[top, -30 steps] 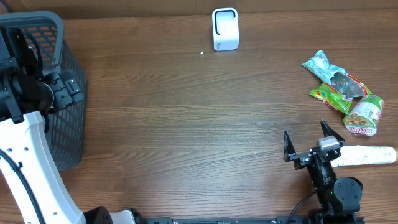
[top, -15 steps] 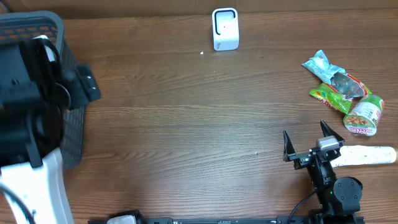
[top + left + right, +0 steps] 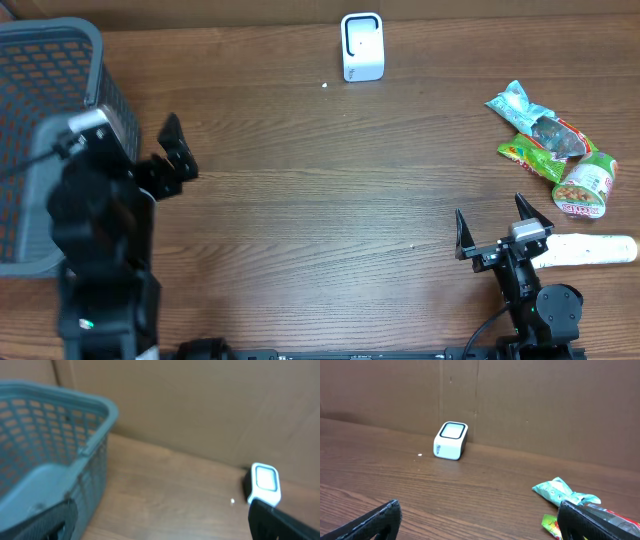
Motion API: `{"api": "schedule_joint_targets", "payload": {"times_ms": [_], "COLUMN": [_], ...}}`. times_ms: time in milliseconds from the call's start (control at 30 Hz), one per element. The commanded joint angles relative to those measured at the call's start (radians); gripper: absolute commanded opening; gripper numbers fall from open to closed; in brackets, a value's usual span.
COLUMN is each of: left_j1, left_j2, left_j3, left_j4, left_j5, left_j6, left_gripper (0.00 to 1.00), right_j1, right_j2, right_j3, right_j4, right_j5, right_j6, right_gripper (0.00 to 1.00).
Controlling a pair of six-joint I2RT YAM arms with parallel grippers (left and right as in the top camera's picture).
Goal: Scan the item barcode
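Change: my left gripper (image 3: 178, 150) has swung off the basket (image 3: 50, 28) and now sits over the table (image 3: 320, 200) just beside it. My right gripper (image 3: 489, 207), by the near edge, is unmoved.
Fingers: both pairs spread wide, holding nothing.
Items: snack packs (image 3: 555, 150) heaped at the right edge, overlapping, count unclear. One white pack (image 3: 590, 249) lies beside my right arm.
Count: one scanner (image 3: 362, 45) mid far edge; one basket, far-left corner.

Barcode scanner (image 3: 362, 46): white, boxy, dark-rimmed window; stood upright at the far side, centre. Teal packet (image 3: 517, 104), green packet (image 3: 533, 155) and green cup (image 3: 586, 184), the cup tipped on its side: clustered at the right. Long white packet (image 3: 590, 249): laid flat just nearer.
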Motion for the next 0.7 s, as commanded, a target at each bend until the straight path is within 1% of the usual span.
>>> {"api": "schedule_joint_targets", "payload": {"times_ms": [0, 133, 233, 367, 500, 667], "left_j1": [-0.019, -0.045, -0.060, -0.061, -0.068, -0.071], "left_j2": [-0.114, -0.250, -0.350, -0.460, -0.541, -0.626], "left_j3": [-0.199, -0.439, -0.589, -0.729, -0.827, -0.916], "left_j4": [0.133, 0.341, 0.422, 0.483, 0.534, 0.534], "left_j5": [0.044, 0.042, 0.045, 0.044, 0.043, 0.042], "left_j6": [-0.008, 0.034, 0.058, 0.063, 0.119, 0.188], "left_gripper": [1.00, 1.00, 1.00, 1.00, 1.00, 1.00], "right_j1": [0.005, 0.005, 0.005, 0.005, 0.005, 0.005], "right_j2": [-0.011, -0.011, -0.011, -0.011, -0.011, -0.011], "right_j3": [-0.011, -0.011, -0.011, -0.011, -0.011, -0.011], "right_j4": [0.004, 0.004, 0.004, 0.004, 0.004, 0.004], "right_j5": [-0.006, -0.006, -0.006, -0.006, -0.006, -0.006], "right_j6": [0.000, 0.000, 0.000, 0.000, 0.000, 0.000], "right_gripper": [1.00, 1.00, 1.00, 1.00, 1.00, 1.00]}}
